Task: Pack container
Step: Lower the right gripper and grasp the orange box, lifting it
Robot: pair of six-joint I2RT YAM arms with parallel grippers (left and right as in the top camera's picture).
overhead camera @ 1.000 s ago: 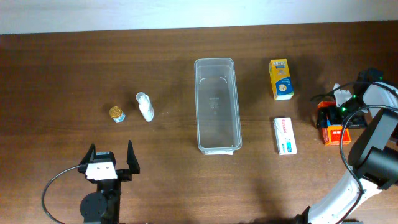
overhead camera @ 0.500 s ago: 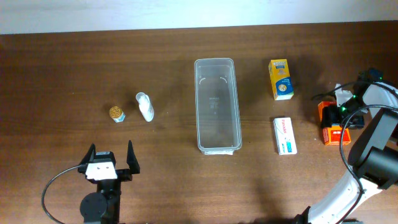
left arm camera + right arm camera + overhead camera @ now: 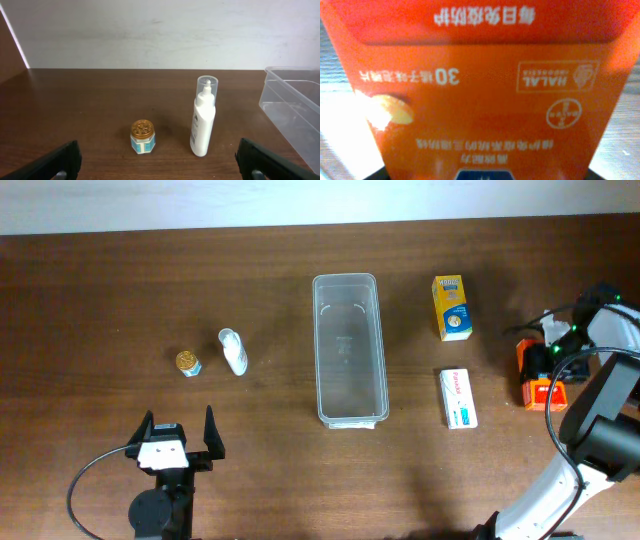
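**Worktop survey: dark wood, six items**

Dark brown wooden worktop (image 3: 120,280), grain running left to right. The clear container (image 3: 317,350) lies at centre, long axis front to back. Left of it, well apart, are a gold-lidded jar (image 3: 187,363) and a white bottle (image 3: 233,352) just beside it. To the right are a yellow box (image 3: 451,308) and, nearer the front, a white box (image 3: 458,398). An orange box (image 3: 531,375) is at the far right, partly hidden; cannot tell whether it rests on the wood.

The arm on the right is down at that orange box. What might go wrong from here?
The right claw sits at the orange box, but whether it grips firmly cannot be seen; the box might slip. The way to the container passes the yellow box and the white box, which a low carry might knock. The container is narrow, so the box might catch on its rim.
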